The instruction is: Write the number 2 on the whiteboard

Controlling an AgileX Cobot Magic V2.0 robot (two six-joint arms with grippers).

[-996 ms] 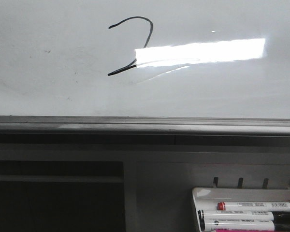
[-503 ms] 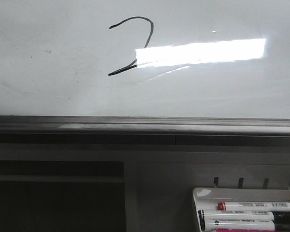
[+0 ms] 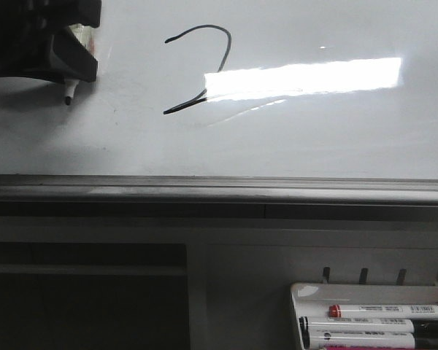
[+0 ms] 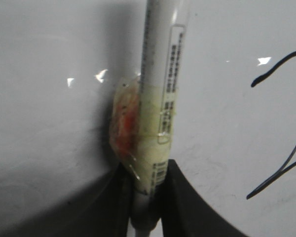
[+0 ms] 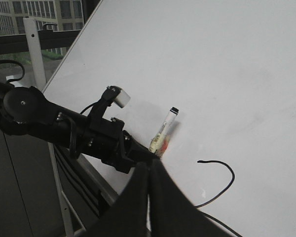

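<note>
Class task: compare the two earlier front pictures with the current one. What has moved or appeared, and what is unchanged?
The left gripper, shut on a white marker pen with a black tip, has come into the front view at top left, over the large glossy white whiteboard. The thin black number 2 reads the same, and the small white pen tray with its markers has stayed put.

The left claw (image 3: 66, 55) shows in the upper left of the front frame as a blocky matt-black housing with squared edges. From the right wrist camera, the left arm (image 5: 64, 128) is a run of black tubular links, rounded at the joint at far left, with thin black cables looped along its underside and a small white cylindrical knob on a black bracket on top. The right claw (image 5: 148, 197) appears as two smooth black fingers, pressed together.
</note>
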